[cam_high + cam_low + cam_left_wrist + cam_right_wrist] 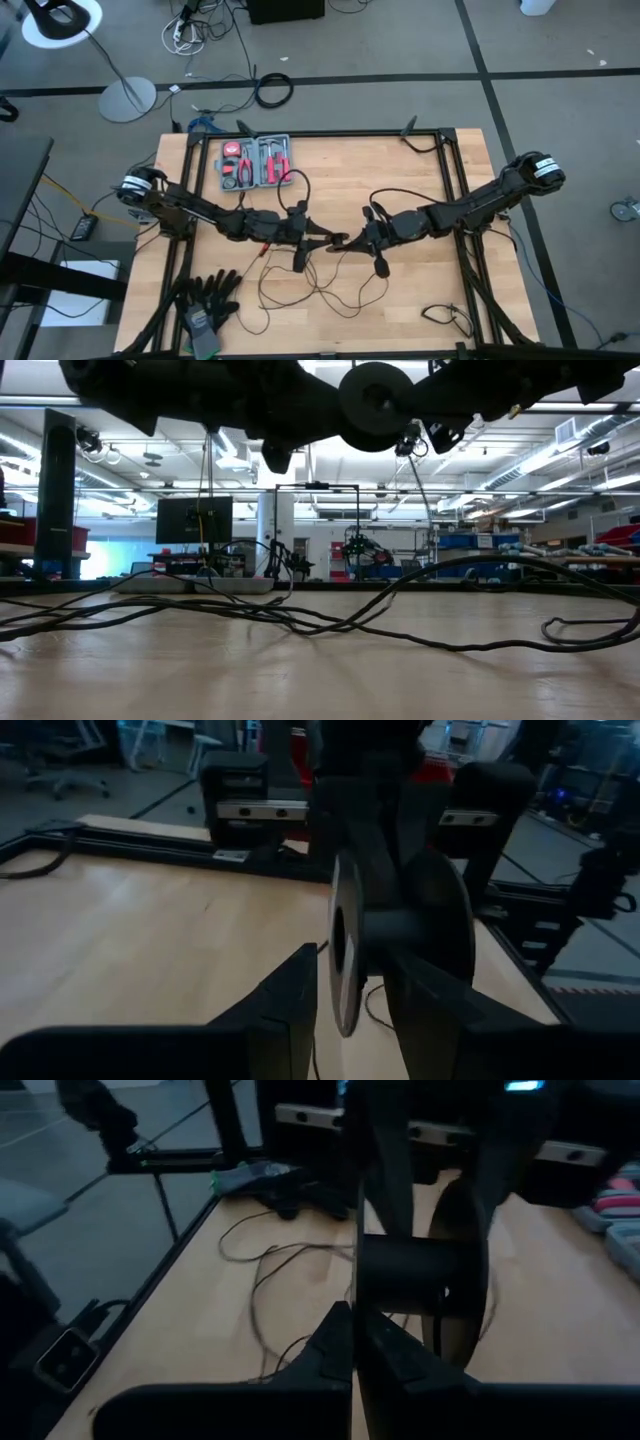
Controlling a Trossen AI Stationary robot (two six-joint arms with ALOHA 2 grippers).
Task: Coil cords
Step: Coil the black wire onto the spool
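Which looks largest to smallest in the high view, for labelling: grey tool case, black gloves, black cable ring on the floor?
1. Grey tool case.
2. Black gloves, close to the case, so unsure.
3. Black cable ring, clearly smallest.

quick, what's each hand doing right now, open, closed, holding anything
Left hand: closed on the black spool, mid-table.
Right hand: shut, at the same spool; whether it grips anything can't be told.
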